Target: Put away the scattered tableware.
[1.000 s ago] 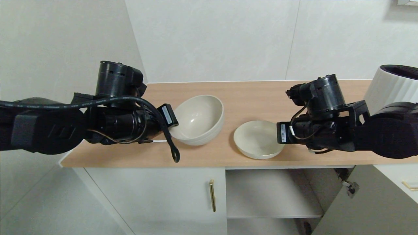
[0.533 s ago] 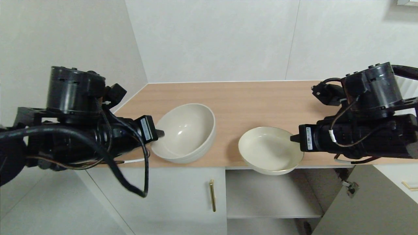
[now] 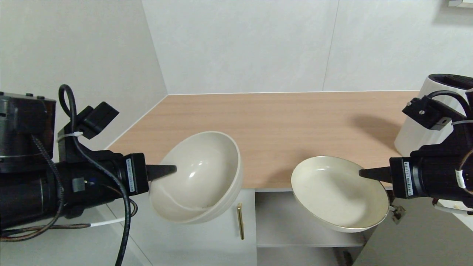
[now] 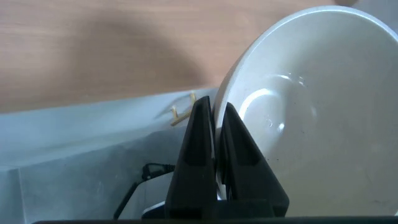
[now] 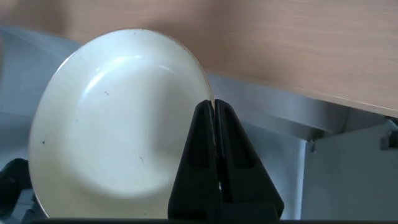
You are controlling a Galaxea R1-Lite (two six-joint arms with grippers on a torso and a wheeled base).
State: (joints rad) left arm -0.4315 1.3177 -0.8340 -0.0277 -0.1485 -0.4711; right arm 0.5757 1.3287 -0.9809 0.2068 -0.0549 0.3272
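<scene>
My left tool is clenched on the rim of the bowl, one finger inside and one outside, holding it tilted in the air just past the front edge of the bench, above the shut cupboard door with its handle. A few dark specks lie low in the bowl's glossy inside. My right tool grips the rim of the plate, tilted before the open cupboard and its shelf. A white ribbed pot stands on the bench at the right.
</scene>
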